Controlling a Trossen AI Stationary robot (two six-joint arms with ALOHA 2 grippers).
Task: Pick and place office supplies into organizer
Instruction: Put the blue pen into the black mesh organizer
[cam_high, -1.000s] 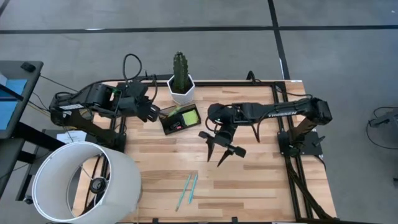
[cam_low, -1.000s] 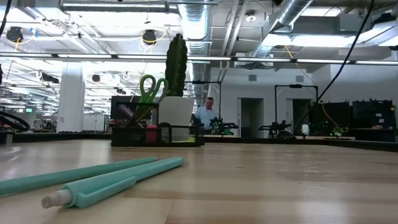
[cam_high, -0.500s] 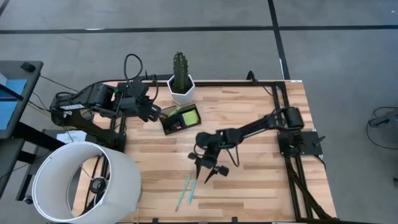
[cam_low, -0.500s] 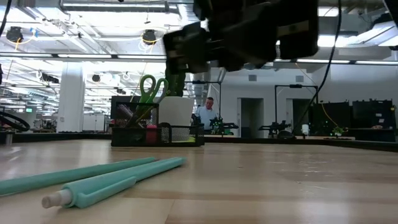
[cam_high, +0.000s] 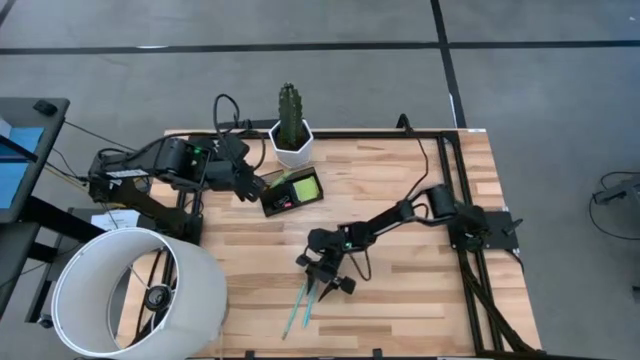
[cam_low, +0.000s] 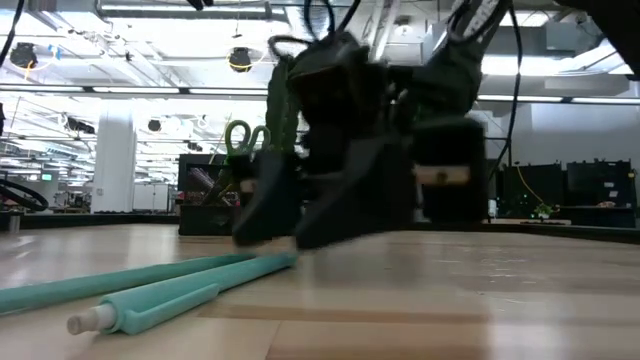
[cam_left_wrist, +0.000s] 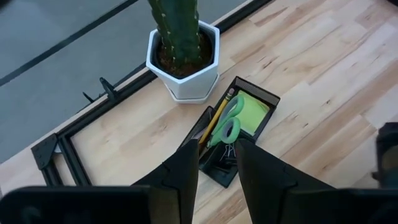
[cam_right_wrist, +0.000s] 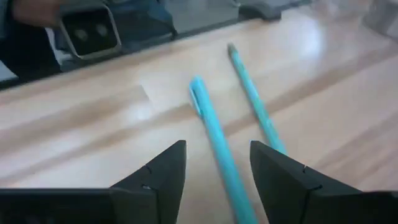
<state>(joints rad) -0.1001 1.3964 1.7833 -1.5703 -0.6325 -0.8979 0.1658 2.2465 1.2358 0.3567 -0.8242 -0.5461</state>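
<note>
Two teal pens (cam_high: 302, 306) lie side by side on the wooden table near its front edge. My right gripper (cam_high: 323, 285) hangs low over their far ends, open. In the right wrist view one pen (cam_right_wrist: 211, 134) runs between the gripper's fingers and the other pen (cam_right_wrist: 255, 102) lies beside it. The black organizer (cam_high: 289, 190) stands at the back, a little left of centre, and holds green scissors (cam_left_wrist: 227, 124), a lime sticky-note pad (cam_left_wrist: 252, 112) and a yellow pencil (cam_left_wrist: 216, 117). My left gripper (cam_left_wrist: 217, 168) hovers open above the organizer's left end, with nothing between its fingers.
A white hexagonal pot with a cactus (cam_high: 291, 138) stands just behind the organizer. A large white cylinder (cam_high: 130, 290) overlaps the table's near left corner. A black frame rail (cam_high: 447, 170) runs along the right side. Bare wood lies between organizer and pens.
My right gripper has come down from mid-height and moved toward the table's near edge and left. It now stands just above the table over the far ends of the teal pens. The pens have stayed where they were.
</note>
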